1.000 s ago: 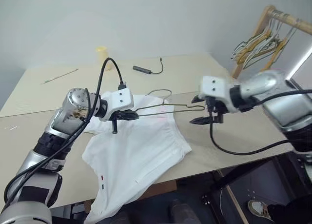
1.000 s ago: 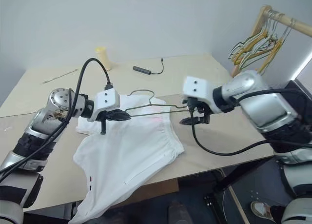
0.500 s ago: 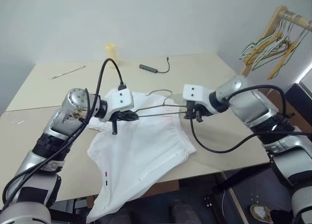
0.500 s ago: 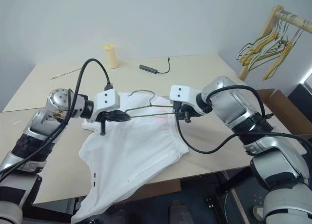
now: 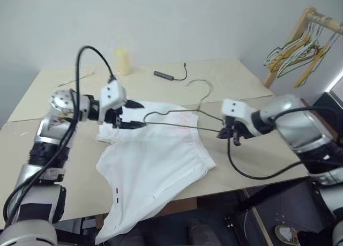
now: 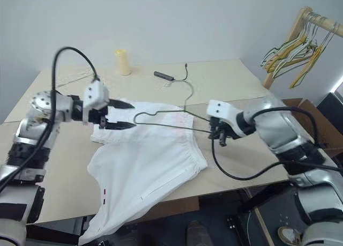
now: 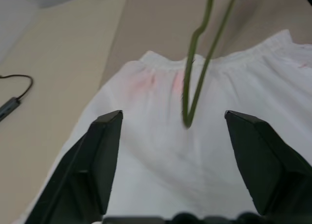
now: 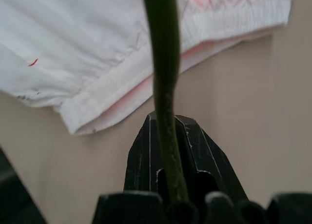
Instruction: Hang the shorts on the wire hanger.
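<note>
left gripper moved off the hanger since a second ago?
Yes. The left gripper has let go, jaws open, and pulled back toward the shorts' left edge; the right gripper holds the hanger.

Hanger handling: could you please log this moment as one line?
right gripper: shut on hanger | left gripper: open, off hanger | shorts: flat on table, not hung

table (image 5: 161,88): being occupied by pale yellow cup (image 5: 124,61) and black cabled device (image 5: 163,75) | hanger rack (image 5: 300,39): being loaded with yellow-green hangers (image 5: 292,50)
</note>
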Tool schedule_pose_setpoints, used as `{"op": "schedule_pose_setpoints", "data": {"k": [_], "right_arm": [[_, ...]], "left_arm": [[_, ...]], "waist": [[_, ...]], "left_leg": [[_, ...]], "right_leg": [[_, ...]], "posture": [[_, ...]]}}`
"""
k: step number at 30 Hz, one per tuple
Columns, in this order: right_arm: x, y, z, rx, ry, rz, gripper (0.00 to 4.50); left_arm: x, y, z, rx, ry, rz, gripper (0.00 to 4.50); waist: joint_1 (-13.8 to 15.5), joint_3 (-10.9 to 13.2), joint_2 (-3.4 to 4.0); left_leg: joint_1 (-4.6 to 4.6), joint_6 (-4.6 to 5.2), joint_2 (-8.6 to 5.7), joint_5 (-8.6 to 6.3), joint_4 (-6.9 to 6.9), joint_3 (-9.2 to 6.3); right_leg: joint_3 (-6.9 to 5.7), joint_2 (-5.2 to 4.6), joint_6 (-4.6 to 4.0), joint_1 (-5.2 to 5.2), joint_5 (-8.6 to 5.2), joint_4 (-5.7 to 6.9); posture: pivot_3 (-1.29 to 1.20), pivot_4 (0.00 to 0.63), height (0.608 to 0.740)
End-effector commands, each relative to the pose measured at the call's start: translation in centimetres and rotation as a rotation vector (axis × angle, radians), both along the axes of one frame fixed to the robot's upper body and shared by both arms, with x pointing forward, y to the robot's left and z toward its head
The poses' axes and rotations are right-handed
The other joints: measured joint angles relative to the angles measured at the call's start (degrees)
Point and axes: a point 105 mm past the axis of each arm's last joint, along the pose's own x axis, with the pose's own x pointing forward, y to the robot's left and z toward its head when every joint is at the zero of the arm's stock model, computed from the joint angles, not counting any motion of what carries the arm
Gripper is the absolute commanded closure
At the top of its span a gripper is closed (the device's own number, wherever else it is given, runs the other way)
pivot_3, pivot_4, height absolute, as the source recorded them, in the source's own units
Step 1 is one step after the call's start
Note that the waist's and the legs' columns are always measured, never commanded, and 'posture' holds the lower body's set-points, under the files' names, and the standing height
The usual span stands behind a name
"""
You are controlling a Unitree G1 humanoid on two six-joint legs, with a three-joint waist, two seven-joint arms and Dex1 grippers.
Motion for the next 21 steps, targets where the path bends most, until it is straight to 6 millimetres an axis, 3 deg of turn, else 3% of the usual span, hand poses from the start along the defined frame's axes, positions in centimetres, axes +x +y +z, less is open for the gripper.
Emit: {"op": "schedule_pose_setpoints", "data": {"k": [1, 6, 10, 14, 21], "right_arm": [[-1.1, -2.7, 0.2, 0.079, 0.074, -0.181, 4.5], [-2.7, -6.2, -2.3, 0.243, 0.341, -0.539, 4.5], [-3.7, -7.0, -4.6, 0.321, 0.539, -0.709, 4.5], [-4.3, -6.4, -5.4, 0.374, 0.653, -0.731, 4.5], [-5.3, -5.5, -5.9, 0.419, 0.758, -0.686, 4.5]], "left_arm": [[-0.1, 1.3, 2.0, -0.126, -0.094, 0.047, 0.05], [-4.7, 0.1, 0.5, -0.148, -0.017, -0.112, 0.05], [-7.0, -1.2, -0.4, -0.182, 0.042, -0.159, 0.05], [-8.2, -1.7, -1.0, -0.177, 0.076, -0.182, 0.05], [-8.6, -1.6, -0.9, -0.184, 0.09, -0.171, 0.05]], "waist": [[-0.14, 0.0, 0.0], [-0.37, 0.02, 0.02], [0.16, 0.06, 0.01], [0.38, 0.16, 0.17], [0.7, 0.25, 0.2]], "left_leg": [[0.0, 0.0, 0.01, 0.0, -0.01, 0.01], [0.13, 0.04, 0.05, -0.03, -0.07, 0.04], [0.31, 0.04, 0.04, -0.03, -0.06, 0.05], [0.53, 0.04, 0.04, -0.03, -0.07, 0.04], [0.9, 0.05, 0.04, -0.04, -0.17, 0.0]], "right_leg": [[0.01, 0.0, 0.0, 0.0, 0.0, -0.01], [0.16, 0.02, -0.01, 0.04, 0.0, 0.01], [0.16, 0.02, -0.06, 0.21, 0.03, 0.01], [0.17, 0.04, -0.09, 0.41, 0.04, 0.0], [0.13, 0.06, -0.09, 0.86, 0.02, -0.24]], "posture": [[-0.16, 0.032, 0.74], [-0.14, 0.056, 0.74], [-0.14, 0.068, 0.74], [-0.12, 0.071, 0.74], [-0.11, 0.075, 0.74]]}}
